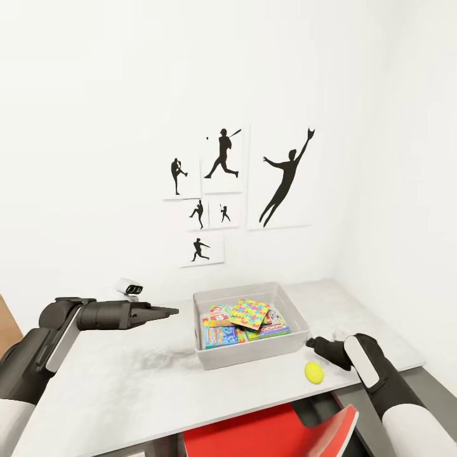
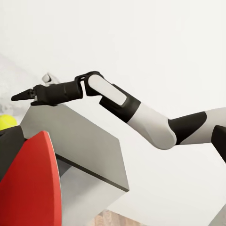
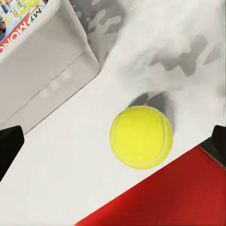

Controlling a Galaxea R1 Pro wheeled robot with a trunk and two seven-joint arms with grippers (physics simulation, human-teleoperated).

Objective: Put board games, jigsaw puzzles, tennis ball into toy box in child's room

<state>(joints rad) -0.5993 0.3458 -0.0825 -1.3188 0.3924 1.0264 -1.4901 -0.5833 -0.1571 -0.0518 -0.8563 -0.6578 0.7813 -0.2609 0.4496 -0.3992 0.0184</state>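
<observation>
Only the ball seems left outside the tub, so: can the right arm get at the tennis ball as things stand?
Probably yes. The right gripper hangs just above the tennis ball, fingers spread either side of it in the wrist view, with bare table around it. The toy box stands close, not touching.

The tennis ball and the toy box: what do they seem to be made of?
The tennis ball looks like yellow-green felt, matte, with a pale curved seam line. The toy box looks like light-grey moulded plastic, smooth and slightly dull, with sloped walls and a rolled rim. As renders, both are only likely.
</observation>
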